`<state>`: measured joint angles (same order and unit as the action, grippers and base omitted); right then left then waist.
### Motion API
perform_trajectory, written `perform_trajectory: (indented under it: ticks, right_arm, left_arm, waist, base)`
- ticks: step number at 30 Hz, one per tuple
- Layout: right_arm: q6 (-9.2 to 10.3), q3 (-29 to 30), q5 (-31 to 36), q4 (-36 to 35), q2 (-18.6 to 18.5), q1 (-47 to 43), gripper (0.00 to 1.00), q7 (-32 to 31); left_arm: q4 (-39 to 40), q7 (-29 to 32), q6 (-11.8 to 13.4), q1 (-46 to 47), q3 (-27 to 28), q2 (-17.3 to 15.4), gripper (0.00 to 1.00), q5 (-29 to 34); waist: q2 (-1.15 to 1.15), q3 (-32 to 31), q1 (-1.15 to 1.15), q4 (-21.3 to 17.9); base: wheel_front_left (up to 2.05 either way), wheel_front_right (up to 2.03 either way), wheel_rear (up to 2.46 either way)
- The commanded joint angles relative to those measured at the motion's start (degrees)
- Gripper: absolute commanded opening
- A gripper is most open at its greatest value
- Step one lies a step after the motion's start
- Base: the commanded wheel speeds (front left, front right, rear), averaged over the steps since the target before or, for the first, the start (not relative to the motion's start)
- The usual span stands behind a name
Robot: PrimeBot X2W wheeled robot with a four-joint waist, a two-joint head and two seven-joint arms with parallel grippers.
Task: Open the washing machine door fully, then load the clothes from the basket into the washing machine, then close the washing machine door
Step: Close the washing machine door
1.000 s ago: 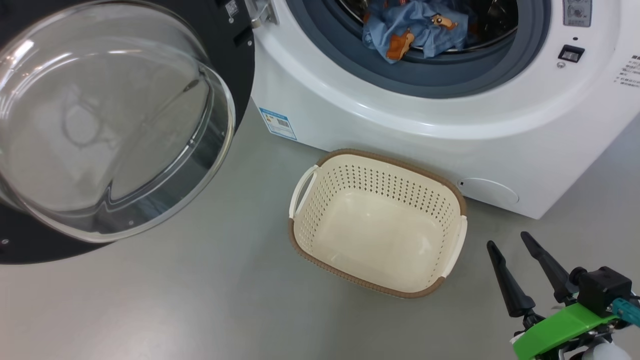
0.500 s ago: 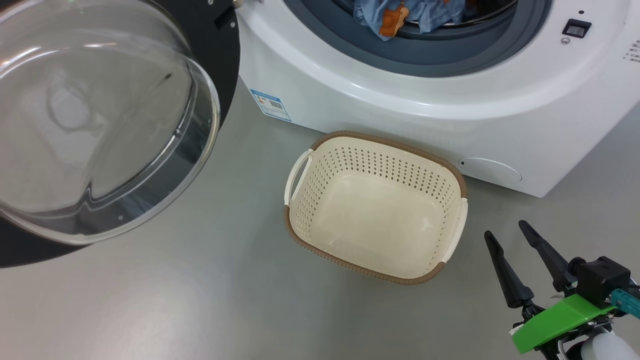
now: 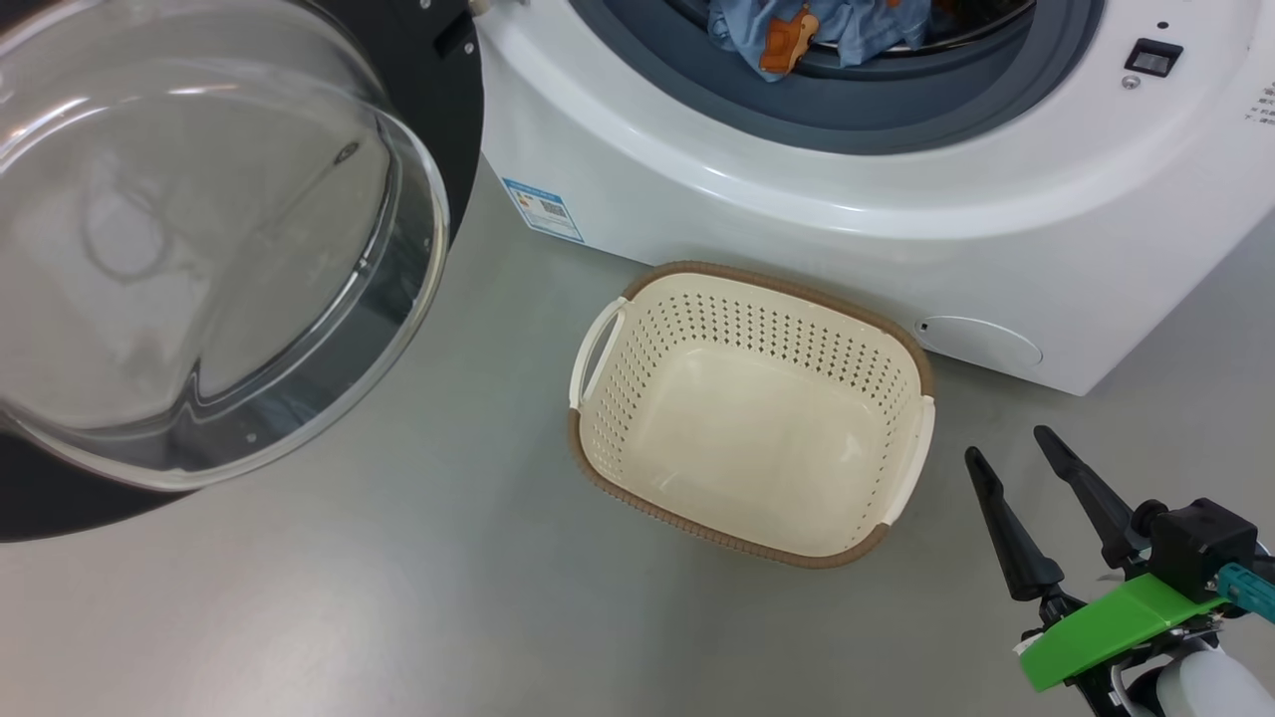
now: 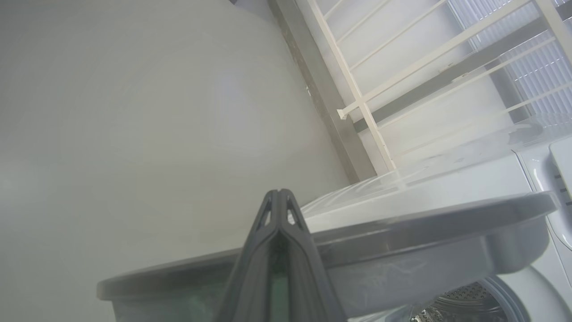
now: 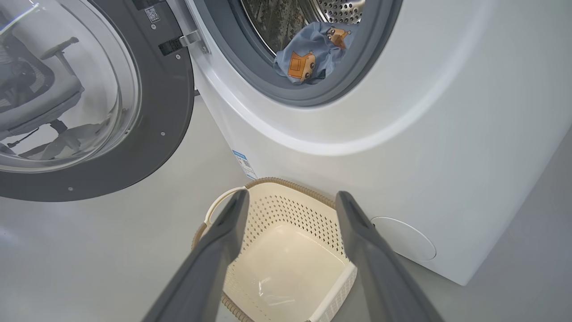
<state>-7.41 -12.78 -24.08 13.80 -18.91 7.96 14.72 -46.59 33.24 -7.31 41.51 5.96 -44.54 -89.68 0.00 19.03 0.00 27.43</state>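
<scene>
Just ahead of the right gripper (image 3: 1006, 445), jaws spread wide and holding nothing, sits the basket (image 3: 901, 349); beyond it stands the washing machine (image 3: 797, 229), clothes (image 3: 857, 25) in its drum mouth. Past the left gripper (image 4: 279, 193), jaws clenched, runs the rim of the open door (image 4: 402, 232).

No legible wording, blue label (image 3: 544, 210) on washing machine (image 3: 797, 229) front too small, printed lines (image 3: 1263, 105) at right edge blurred

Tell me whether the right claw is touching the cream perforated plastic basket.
Apart. The head view shows a strip of bare grey floor between the open right claw and the cream perforated plastic basket with its brown rim.
</scene>
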Motion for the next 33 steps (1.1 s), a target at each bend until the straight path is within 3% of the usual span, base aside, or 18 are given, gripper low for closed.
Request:
perform_trajectory:
  ticks: [1, 33]
  right_arm:
    - [-0.08, -1.1, 0.8, -1.0, -0.1, 0.5, 1.0, 0.3]
    - [-0.08, -0.7, 0.4, -0.8, 1.1, -1.0, 1.0, 0.3]
  left_arm:
    - [2.1, 2.0, -0.2, 0.1, 0.6, -2.9, 0.0, -0.8]
    - [15.9, 16.6, -0.2, -6.9, -0.3, -1.2, 0.0, -3.6]
  waist:
    - [0.0, -0.2, 0.0, 0.1]
    - [0.0, -5.3, 0.0, 0.7]
  base:
    - [0.0, 0.0, 0.0]
    - [0.0, 0.0, 0.0]
